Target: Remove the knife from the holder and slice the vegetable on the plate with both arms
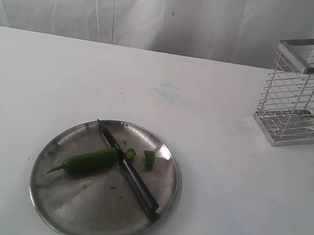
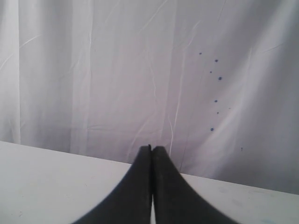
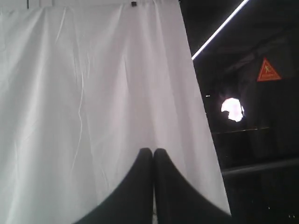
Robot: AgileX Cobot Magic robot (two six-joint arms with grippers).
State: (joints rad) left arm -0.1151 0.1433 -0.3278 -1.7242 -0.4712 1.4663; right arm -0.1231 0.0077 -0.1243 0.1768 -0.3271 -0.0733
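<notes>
Knife (image 1: 128, 170) across plate (image 1: 63, 210) beside cut vegetable (image 1: 89, 160) — left gripper (image 2: 152, 151), right gripper (image 3: 153, 153) closed, empty.

The round shiny plate (image 1: 53, 196) sits near, a bit left on the table. The green vegetable (image 1: 89, 160) lies on it, stem pointing left. Two small cut bits (image 1: 148, 158) lie just right of its cut end. The dark knife (image 1: 128, 172) lies flat across the plate, its tip pointing far-left. The wire holder (image 1: 306, 91) stands far right.
</notes>
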